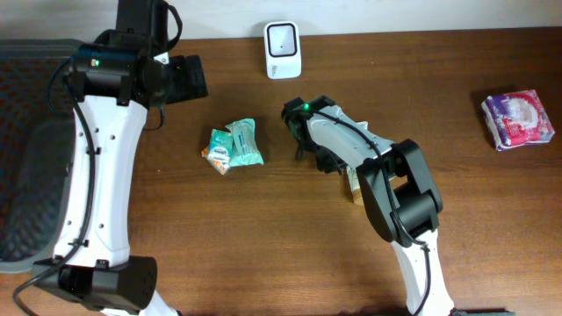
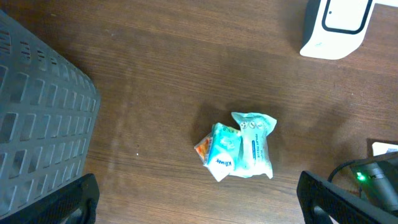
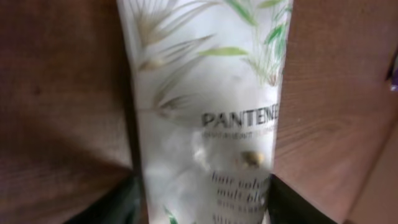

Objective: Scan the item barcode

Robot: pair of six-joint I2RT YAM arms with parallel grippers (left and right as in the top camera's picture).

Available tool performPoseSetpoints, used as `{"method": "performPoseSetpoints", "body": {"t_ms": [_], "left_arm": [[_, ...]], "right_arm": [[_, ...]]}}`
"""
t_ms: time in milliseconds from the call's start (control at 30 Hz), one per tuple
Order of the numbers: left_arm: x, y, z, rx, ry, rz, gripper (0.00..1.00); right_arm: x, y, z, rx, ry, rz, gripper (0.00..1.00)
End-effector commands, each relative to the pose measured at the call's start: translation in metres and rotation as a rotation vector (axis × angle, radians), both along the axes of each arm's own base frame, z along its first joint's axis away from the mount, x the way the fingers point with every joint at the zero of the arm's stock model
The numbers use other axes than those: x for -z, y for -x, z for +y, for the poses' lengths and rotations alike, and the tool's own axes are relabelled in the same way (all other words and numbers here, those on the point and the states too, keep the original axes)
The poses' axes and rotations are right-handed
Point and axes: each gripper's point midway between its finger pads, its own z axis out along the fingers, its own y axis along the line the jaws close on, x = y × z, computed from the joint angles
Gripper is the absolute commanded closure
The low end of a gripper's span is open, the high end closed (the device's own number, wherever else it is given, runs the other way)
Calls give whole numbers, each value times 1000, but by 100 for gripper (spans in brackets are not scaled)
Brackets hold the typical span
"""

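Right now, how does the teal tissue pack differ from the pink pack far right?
Colour: the teal tissue pack is teal-white with an orange bit; the pink pack is pink-purple. Shape: teal is crumpled, bunched; pink is a neat block. Place: teal lies mid-table near the barcode scanner; pink near the right edge. Both lie loose on the wooden table.

This looks like a mock shop checkout on a wooden table (image 1: 263, 254): a white barcode scanner (image 1: 282, 50) stands at the far edge, a grey basket (image 1: 26, 175) well to its left, teal tissue packs (image 1: 234, 147) near its front, a pink packet (image 1: 517, 118) far to its right.
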Motion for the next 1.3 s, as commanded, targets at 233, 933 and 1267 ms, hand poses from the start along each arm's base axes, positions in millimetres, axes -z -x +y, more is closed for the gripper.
{"method": "performPoseSetpoints", "body": {"t_ms": [233,933,1267], "left_arm": [[-5,-1,2,5,-10,-14,1],[-5,-1,2,5,-11,-14,1],[-5,-1,2,5,-10,-14,1]], "right_arm": [[-12,0,20,49,-136,27,92],[-45,-8,53,131,-1410,312,92],[-49,7,-51,346,-1196,296,55]]}}
